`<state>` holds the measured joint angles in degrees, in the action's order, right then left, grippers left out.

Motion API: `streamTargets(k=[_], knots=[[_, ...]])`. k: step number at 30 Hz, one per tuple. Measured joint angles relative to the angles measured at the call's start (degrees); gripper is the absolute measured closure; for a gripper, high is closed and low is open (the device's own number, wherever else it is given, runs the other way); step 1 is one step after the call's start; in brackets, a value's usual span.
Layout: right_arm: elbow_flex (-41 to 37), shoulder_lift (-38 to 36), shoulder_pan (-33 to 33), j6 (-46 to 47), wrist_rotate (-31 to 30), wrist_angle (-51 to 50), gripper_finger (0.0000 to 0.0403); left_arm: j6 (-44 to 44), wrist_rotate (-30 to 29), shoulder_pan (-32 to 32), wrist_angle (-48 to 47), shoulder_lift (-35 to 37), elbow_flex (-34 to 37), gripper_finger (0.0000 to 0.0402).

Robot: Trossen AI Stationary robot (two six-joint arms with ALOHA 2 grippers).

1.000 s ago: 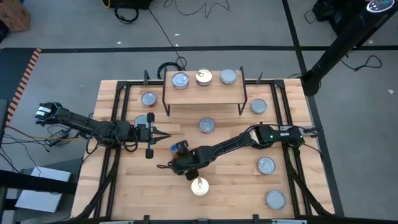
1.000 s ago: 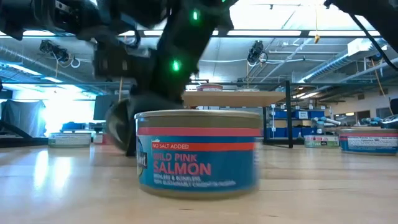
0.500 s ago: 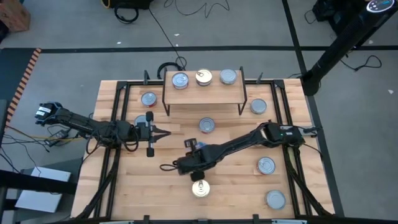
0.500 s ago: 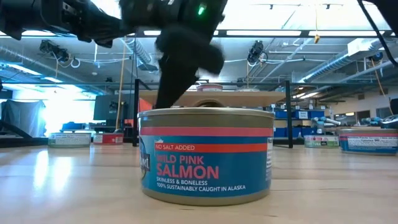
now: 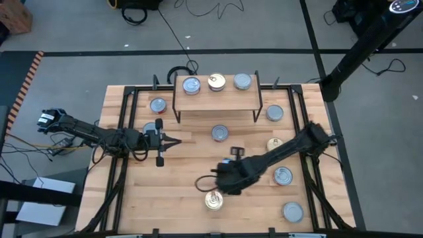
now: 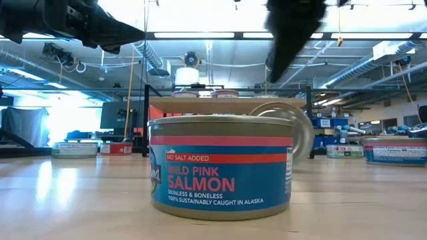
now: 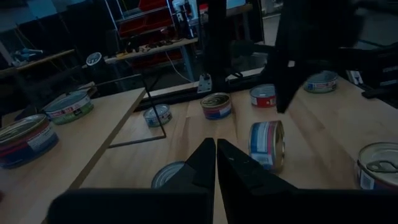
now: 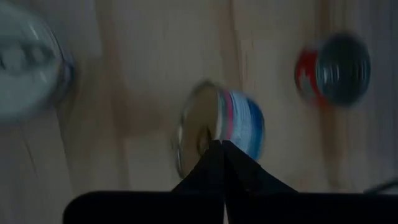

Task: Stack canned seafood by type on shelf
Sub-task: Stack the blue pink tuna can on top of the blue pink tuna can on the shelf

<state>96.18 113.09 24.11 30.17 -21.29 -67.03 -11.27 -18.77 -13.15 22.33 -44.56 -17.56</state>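
We are hovering our right gripper [image 5: 231, 168], dark fingers pinched together on nothing, well above a tipped tin behind a glossy round gold-topped tin [image 5: 213, 199] near the table's front edge, while three tins are sitting on the light-wood shelf [image 5: 198, 100].

The high view looks straight down; the low view sits close in front of the same salmon can [image 6: 220, 167].

Slatted wooden table [image 5: 132, 198] carries a shelf [image 5: 216, 99] and scattered tins [image 5: 283, 175].
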Motion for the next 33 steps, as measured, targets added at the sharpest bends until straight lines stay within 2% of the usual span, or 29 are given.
streamTargets(k=[7,13,21,26,29,33], knots=[[-16.8,-8.3,2.4,6.1,7.0,1.6,0.0402,0.1,-0.1,0.0,-0.1,0.0,0.0,0.0383],[-28.1,-9.7,2.4,5.0,7.5,15.2,0.0403,0.3,-0.3,0.0,0.0,0.0,0.0,0.0383],[-29.7,-9.7,2.3,6.1,8.8,33.6,0.0403,2.3,-1.6,0.0,0.4,0.0,0.0,0.0383],[-29.4,-9.7,1.7,5.7,7.5,46.4,0.0401,2.9,-1.6,0.0,-0.8,0.0,0.0,0.0383],[-26.4,-9.7,1.3,5.2,7.3,42.7,0.0395,4.7,-1.5,0.0,-1.8,0.0,0.0,0.0383],[-19.2,-9.7,1.3,6.9,7.2,24.0,0.039,8.6,-1.6,0.0,-1.5,0.0,0.0,0.0383]])
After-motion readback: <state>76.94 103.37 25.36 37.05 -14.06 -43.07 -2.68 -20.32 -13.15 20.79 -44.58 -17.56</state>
